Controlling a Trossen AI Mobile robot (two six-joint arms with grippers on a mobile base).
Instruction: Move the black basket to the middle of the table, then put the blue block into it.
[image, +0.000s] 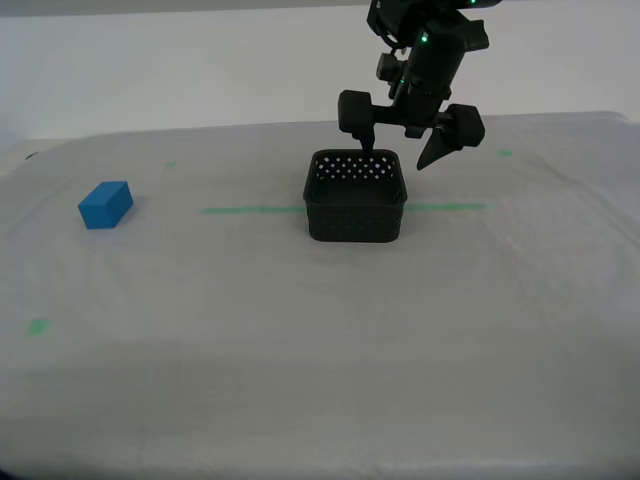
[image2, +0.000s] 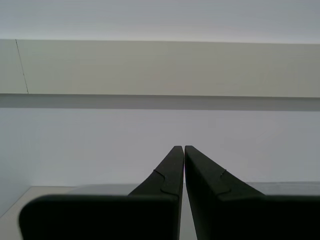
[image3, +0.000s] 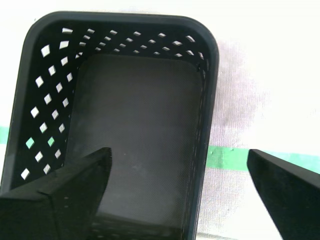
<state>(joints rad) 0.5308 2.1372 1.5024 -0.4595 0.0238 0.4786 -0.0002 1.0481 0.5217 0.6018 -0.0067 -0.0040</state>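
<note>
My first gripper (image: 404, 150) hangs just above the far edge of the small square black plastic basket with round holes in its walls (image: 356, 197). Its jaws are spread wide and hold nothing. One finger (image3: 65, 192) points down over the inside of the basket, and the other finger (image3: 287, 187) is outside the basket wall, over the wide flat table covered in whitish-grey cloth (image: 320, 340). The basket sits right under this gripper, on the long green tape line (image: 250, 210) that runs across the table. I can see nothing inside the basket.

The small bright-blue solid block (image: 105, 204) lies on the cloth, well apart from my first gripper, toward the exterior view's left.

My second gripper (image2: 184, 150) has its jaws pressed together with nothing between them. It points at a plain pale wall (image2: 160, 70).
</note>
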